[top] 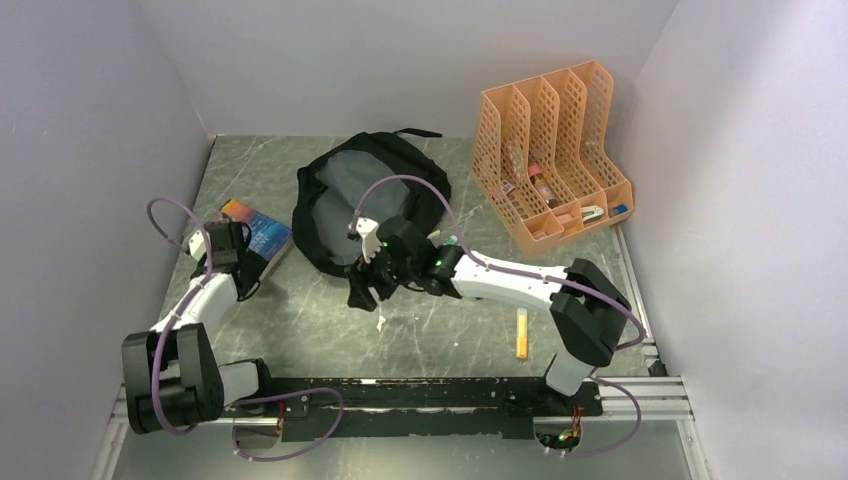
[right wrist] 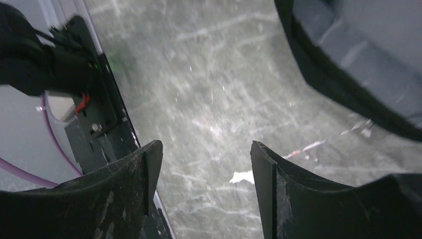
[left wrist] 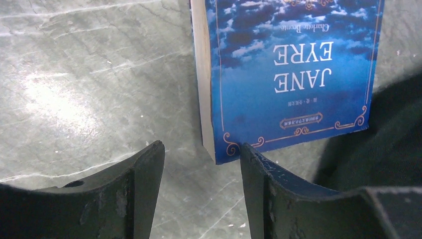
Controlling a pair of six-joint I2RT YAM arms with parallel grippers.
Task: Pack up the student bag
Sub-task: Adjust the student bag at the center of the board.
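The table (top: 330,330) was grey like stone with pale streaks, and plain white walls stood around it. The student bag (top: 370,200) lay toward the back of the table, near the middle, with its mouth open so I could see the grey inside. I thought it would be light but very floppy, so it would sag and fold if I tugged the loose cloth. The best place to grab looked like the thick rim of the mouth by the zipper, or the loop at the top. My right gripper (right wrist: 206,143) hung low over bare table just beside the bag's near rim, with its jaws wide apart and nothing in them. My left gripper (left wrist: 201,147) was spread open too and held nothing. A blue book (left wrist: 293,74) lay flat in front of it, with its near corner just ahead of the gap. The book sat just to the left of the bag. Its cover said "JANE EYRE" in big white letters, upside down to my camera, with "Charlotte Bronte" in small letters. The tiny line below was too small to read. An orange rack (top: 550,170) stood at the back right, well apart from the bag.
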